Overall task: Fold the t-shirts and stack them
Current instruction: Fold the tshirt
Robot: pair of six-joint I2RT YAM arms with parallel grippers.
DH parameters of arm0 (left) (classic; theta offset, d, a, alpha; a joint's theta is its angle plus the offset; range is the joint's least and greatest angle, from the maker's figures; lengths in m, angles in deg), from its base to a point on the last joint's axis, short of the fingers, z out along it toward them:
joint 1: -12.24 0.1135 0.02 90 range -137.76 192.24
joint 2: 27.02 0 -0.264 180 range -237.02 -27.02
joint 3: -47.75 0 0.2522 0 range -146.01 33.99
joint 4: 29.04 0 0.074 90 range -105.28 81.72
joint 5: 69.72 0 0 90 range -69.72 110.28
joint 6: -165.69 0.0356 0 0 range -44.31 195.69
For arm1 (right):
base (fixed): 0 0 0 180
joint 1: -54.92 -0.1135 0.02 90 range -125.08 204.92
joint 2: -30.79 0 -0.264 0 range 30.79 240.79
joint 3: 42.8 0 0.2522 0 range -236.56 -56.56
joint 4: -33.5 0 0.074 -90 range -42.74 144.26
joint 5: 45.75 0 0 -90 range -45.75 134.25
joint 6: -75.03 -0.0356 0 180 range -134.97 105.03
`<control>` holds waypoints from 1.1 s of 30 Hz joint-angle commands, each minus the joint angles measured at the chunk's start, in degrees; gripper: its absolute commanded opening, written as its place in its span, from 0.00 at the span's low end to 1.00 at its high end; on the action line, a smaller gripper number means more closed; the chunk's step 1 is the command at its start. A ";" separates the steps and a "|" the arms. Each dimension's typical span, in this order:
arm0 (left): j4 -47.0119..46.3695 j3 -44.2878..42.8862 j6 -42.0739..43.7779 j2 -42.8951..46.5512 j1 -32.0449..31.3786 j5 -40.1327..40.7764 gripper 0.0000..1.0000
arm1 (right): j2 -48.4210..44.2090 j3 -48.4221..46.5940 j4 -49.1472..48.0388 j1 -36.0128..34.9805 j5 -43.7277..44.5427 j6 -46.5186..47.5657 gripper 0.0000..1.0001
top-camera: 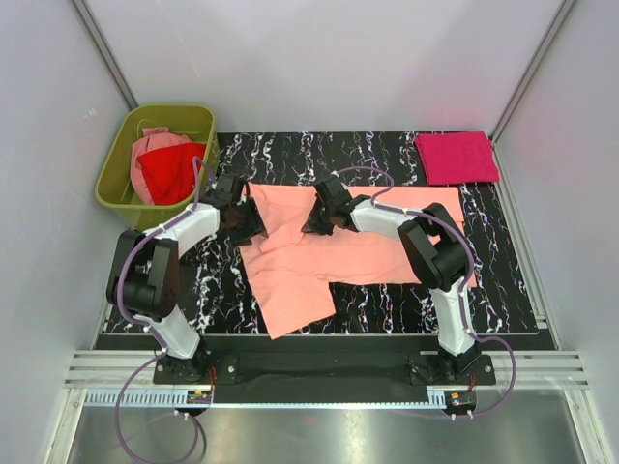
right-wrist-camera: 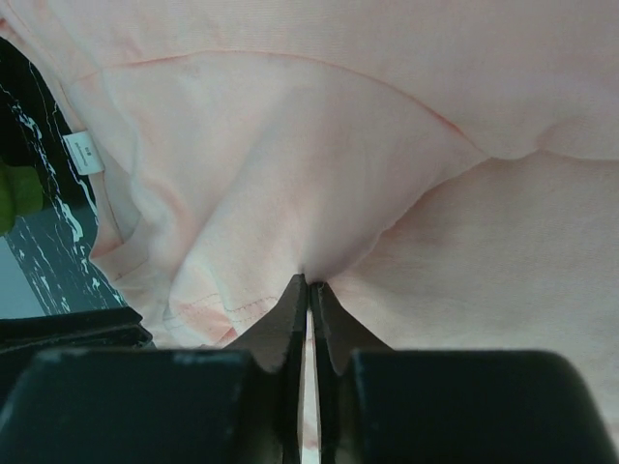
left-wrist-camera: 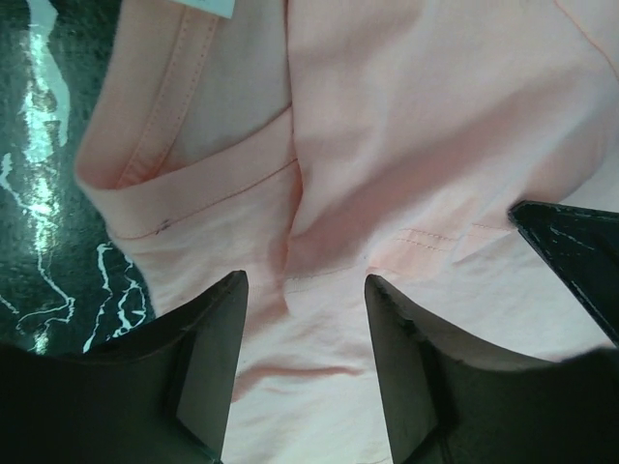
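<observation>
Soft salmon-peach cloth t-shirt (top-camera: 368, 253) rumpled on black marbled bench (top-camera: 387, 300); right gripper (right-wrist-camera: 309, 282) jaws pinch fold, likely for dragging over; left gripper (left-wrist-camera: 305, 290) jaws wide above hem, gripping nothing.

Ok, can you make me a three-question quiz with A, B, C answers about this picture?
1. Where is the folded magenta t-shirt?
A. far right corner of the mat
B. near left corner
C. right in the middle

2. What colour is the spread t-shirt in the middle?
A. blue
B. salmon-peach
C. white

3. How are the jaws of the right gripper?
A. wide open
B. shut on the spread t-shirt
C. out of view

Answers:
1 A, it lies alone at the far right.
2 B, the cloth is peachy pink.
3 B, the right wrist view shows them pinching a fold.
</observation>
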 commanded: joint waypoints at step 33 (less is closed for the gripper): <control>-4.86 2.39 -4.34 -0.37 -3.89 4.08 0.46 | -3.39 0.54 -2.36 -0.69 0.82 -0.22 0.00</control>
